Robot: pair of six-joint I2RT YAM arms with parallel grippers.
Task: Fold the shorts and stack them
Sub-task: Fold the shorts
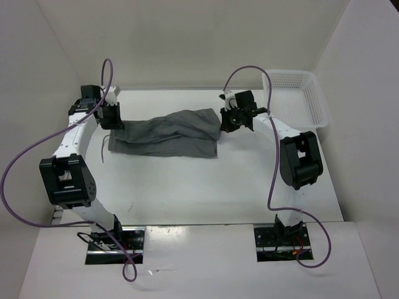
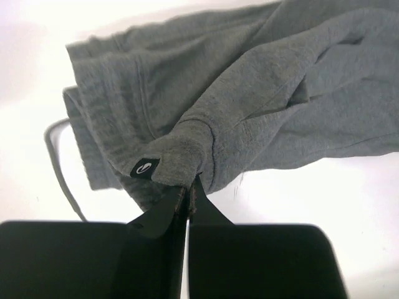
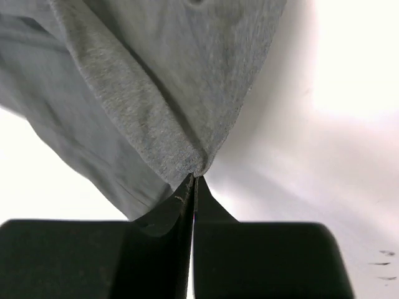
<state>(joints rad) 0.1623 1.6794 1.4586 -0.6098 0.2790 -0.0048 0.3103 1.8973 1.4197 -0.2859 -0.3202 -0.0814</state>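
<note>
The mid-grey shorts (image 1: 167, 134) lie stretched across the back of the table, partly folded, between my two grippers. My left gripper (image 1: 113, 118) is shut on the shorts' left end, pinching the waistband corner beside a small black label (image 2: 144, 167); the grey fabric (image 2: 249, 93) spreads away from its fingertips (image 2: 206, 208). My right gripper (image 1: 229, 119) is shut on the shorts' right end, pinching a hem corner (image 3: 198, 167), and the fabric (image 3: 156, 81) hangs up and left from it. A grey drawstring (image 2: 59, 168) trails from the waistband onto the table.
A white plastic mesh basket (image 1: 298, 99) stands at the back right, just right of my right arm. White walls enclose the table (image 1: 206, 193) on three sides. The arm bases sit at the near edge.
</note>
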